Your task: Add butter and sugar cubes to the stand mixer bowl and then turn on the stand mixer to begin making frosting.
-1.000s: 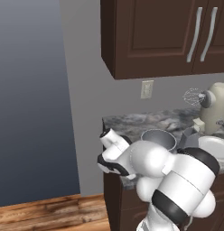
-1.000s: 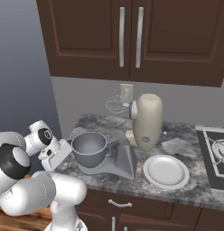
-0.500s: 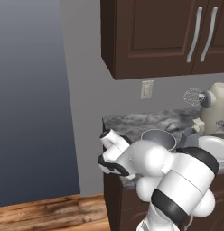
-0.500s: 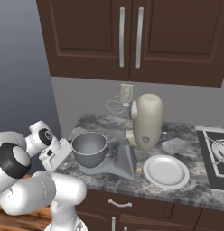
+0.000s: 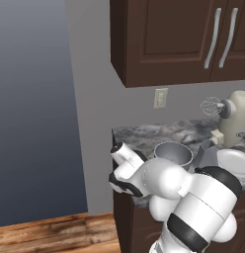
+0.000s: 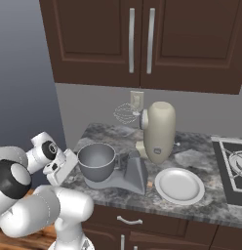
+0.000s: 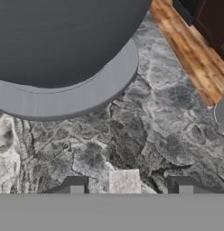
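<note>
On the left edge of the surface (image 5: 144,136), as my left base view has it, the gripper (image 5: 116,182) hangs low to the left of the arm's white elbow, fingers pointing away, so I cannot read its jaws from here. The stand mixer bowl (image 5: 173,155) sits just beyond it, with the stand mixer (image 5: 234,121) farther right and its whisk raised.

From the right base view, I see the bowl (image 6: 96,161) resting on the mixer's flat grey base, the cream head (image 6: 159,132) tilted back behind it and a white plate (image 6: 180,185) to the right. My gripper (image 6: 58,172) is down at the surface's left corner, just beside the bowl.

Through the hand view, a small pale cube (image 7: 124,181) lies on the marbled surface between my two finger tips (image 7: 76,185), the jaws standing apart on either side with gaps, not yet pinching it. I judge it to be one of the sugar cubes; I cannot pick out the butter anywhere. The bowl's dark wall and base ring (image 7: 64,97) loom close above.

I expect the cube to be light, rigid and brittle at its corners, with flat faces that grip well. I would close squarely on two opposite faces with modest force, as too much could crumble it.
</note>
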